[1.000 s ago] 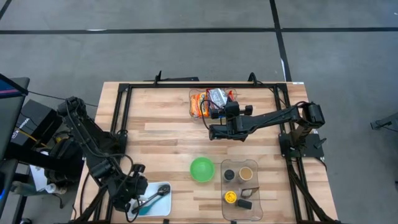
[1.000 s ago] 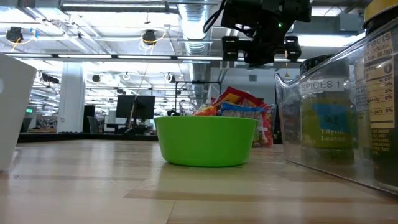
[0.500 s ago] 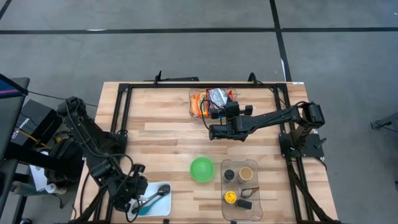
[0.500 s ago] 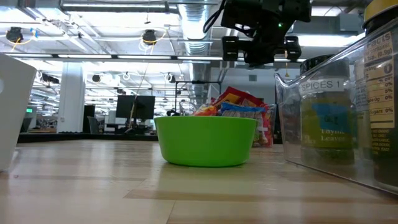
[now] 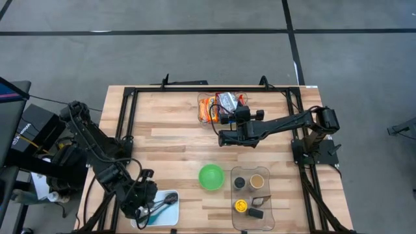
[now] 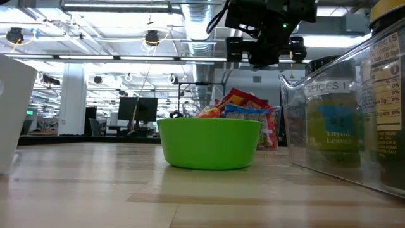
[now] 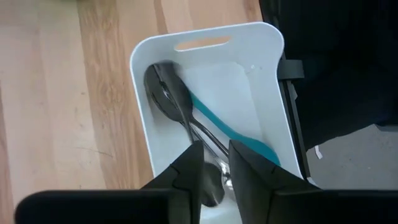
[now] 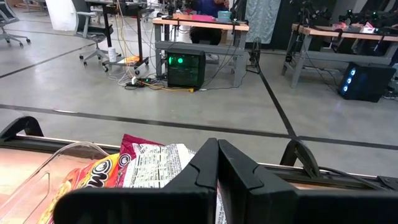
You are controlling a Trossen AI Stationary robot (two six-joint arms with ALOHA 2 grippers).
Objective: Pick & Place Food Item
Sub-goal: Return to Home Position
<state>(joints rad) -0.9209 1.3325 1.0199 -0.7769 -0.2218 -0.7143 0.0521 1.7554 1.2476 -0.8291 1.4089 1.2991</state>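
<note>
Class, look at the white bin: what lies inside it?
Inside the white bin: a black spoon, a silver spoon and a teal utensil. The left pincer hides parts of them.

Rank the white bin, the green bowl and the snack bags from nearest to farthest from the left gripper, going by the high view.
1. white bin, under the left gripper, picture's lower left.
2. green bowl, mid-table, to the right.
3. snack bags, at the far edge, beyond the right gripper.
</note>
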